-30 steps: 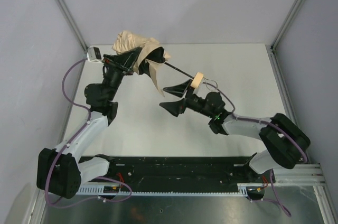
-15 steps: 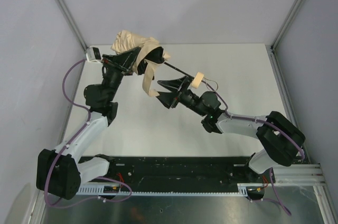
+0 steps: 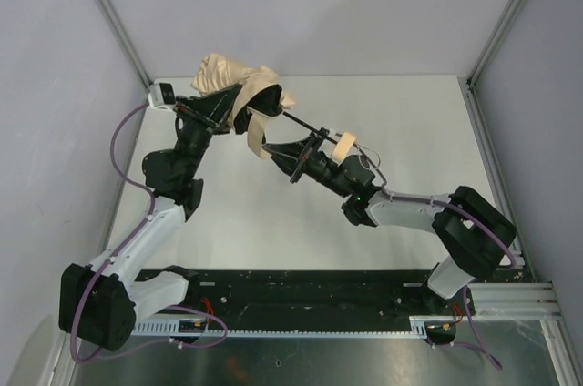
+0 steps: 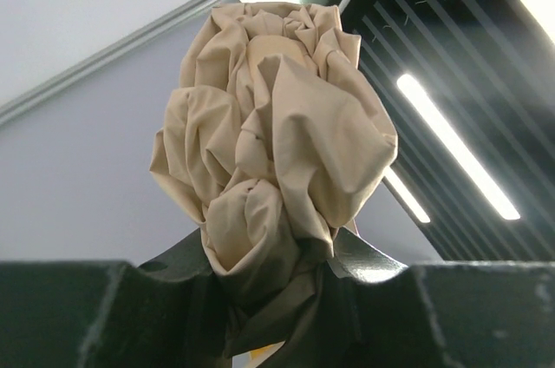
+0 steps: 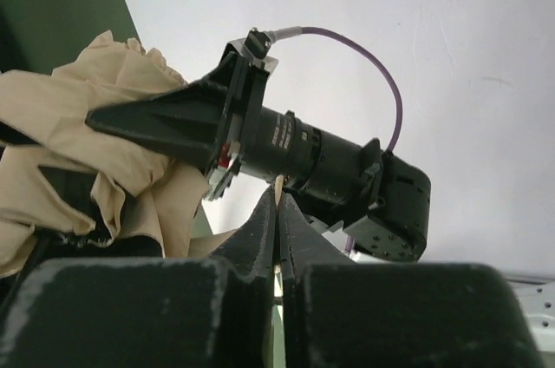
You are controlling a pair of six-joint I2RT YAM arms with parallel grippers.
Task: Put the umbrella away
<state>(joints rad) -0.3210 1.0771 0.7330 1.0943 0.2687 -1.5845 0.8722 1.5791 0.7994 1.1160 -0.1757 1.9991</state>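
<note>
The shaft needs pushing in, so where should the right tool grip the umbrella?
At the handle, coming in from the right: it is the thick free end, pointing away from the canopy that the left tool clamps. The shaft looks too thin for a firm hold.

White table (image 3: 273, 222), grey walls (image 3: 319, 4) — ceiling lights (image 4: 451, 141)

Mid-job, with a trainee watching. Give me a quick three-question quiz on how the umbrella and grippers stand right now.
1. True or false: the left gripper is clamped on the bunched fabric of the umbrella.
2. The right gripper has its jaws: A) wide open, B) shut, C) out of view.
3. Fill in: the tan handle sits nearest the ___ arm.
Key: 1 true; 2 B; 3 right.
</note>
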